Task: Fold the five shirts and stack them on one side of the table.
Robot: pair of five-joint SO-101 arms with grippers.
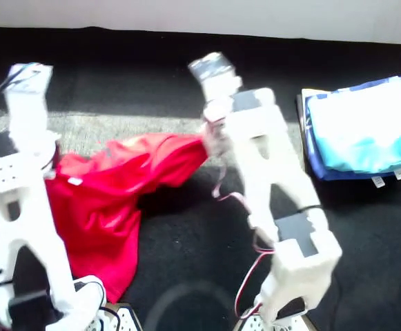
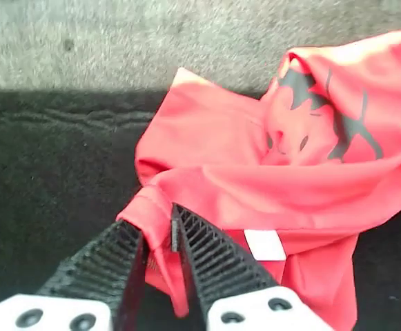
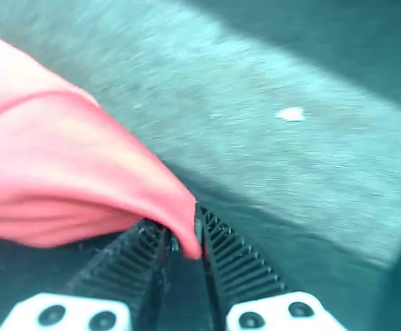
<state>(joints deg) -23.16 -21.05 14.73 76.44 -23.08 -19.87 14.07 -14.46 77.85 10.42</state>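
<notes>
Black ribbed fingers [image 2: 207,255] of your left hand [image 2: 155,231] are closed on a bunched edge of the red shirt [image 2: 269,158]. Your right hand [image 3: 183,231] is likewise closed, pinching a tapered tip of the same shirt. From the high view, you see the shirt stretched between the two arms, its bulk lying crumpled on the dark desk [image 1: 186,241] beside the left arm. A stack of folded shirts [image 1: 362,134], blue and pale teal, sits on the desk's right side, well apart from the red shirt.
</notes>
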